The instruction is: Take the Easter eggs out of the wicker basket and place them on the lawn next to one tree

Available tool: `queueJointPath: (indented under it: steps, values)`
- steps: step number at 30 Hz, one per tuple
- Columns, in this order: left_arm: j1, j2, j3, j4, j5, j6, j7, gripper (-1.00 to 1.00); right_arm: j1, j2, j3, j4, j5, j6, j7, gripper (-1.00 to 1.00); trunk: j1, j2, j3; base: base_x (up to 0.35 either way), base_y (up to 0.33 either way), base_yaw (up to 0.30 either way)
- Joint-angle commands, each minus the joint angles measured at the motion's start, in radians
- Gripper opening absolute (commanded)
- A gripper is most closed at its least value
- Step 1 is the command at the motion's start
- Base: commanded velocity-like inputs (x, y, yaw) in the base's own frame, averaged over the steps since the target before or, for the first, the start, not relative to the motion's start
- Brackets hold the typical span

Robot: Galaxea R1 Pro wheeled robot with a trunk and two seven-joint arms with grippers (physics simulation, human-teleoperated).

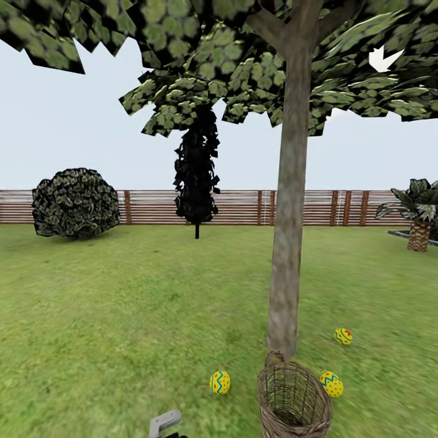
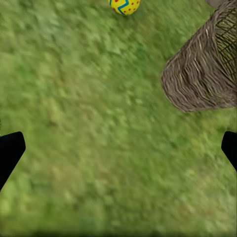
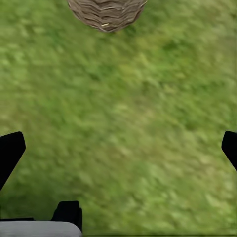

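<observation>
The tree (image 1: pixel 289 243) rises from the lawn (image 1: pixel 121 316) with a thin grey-brown trunk. The wicker basket (image 1: pixel 294 398) stands at its foot, and no egg shows inside it. Three Easter eggs lie on the grass around the trunk: one to the left (image 1: pixel 219 382), one right of the basket (image 1: pixel 331 384), one farther right (image 1: pixel 343 336). My left gripper (image 2: pixel 118 148) hangs open over bare grass, with an egg (image 2: pixel 124 6) and the basket (image 2: pixel 202 74) ahead of it. Open too is my right gripper (image 3: pixel 118 148), above grass short of the basket (image 3: pixel 107 12).
A dark narrow cypress-like tree (image 1: pixel 196 164) and a round bush (image 1: pixel 75 202) stand far back before a wooden slat fence (image 1: pixel 243 207). A short palm (image 1: pixel 418 219) grows at the far right by a paved edge. A grey part of my left arm (image 1: pixel 164 423) shows low in the head view.
</observation>
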Motion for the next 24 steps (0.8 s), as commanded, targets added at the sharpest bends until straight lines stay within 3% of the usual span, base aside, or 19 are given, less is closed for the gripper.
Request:
queueJointPath:
  steps: [1,4,11,17,20,24]
  values:
    - [0.000,0.000,0.001,0.002,0.006,0.005,0.001,1.00,0.002,0.000,0.003,0.001,0.003,0.001,0.003,1.00,-0.004,0.006,0.003,0.000,0.000,0.000]
    - [0.000,-0.001,0.001,0.006,0.006,0.006,0.006,1.00,0.006,0.005,0.004,0.001,0.004,0.001,0.003,1.00,-0.015,0.027,0.017,0.000,0.000,0.000]
    - [0.000,0.052,0.002,0.100,0.012,0.007,-0.003,1.00,0.008,0.028,0.004,0.001,0.004,0.001,0.003,1.00,-0.042,0.076,0.048,0.000,0.000,0.000]
    - [0.000,0.081,0.008,0.190,0.071,0.011,-0.003,1.00,0.016,0.047,0.005,0.001,0.005,0.002,0.003,1.00,-0.065,0.118,0.076,0.000,0.000,0.000]
    - [0.000,0.086,0.006,0.242,0.078,0.055,-0.008,1.00,0.033,0.058,0.005,0.001,0.007,0.001,0.003,1.00,-0.077,0.139,0.090,0.000,0.000,0.000]
    - [0.000,0.093,0.005,0.259,0.079,0.066,-0.007,1.00,0.038,0.060,0.005,0.001,0.007,0.001,0.003,1.00,-0.092,0.167,0.109,0.000,0.000,0.000]
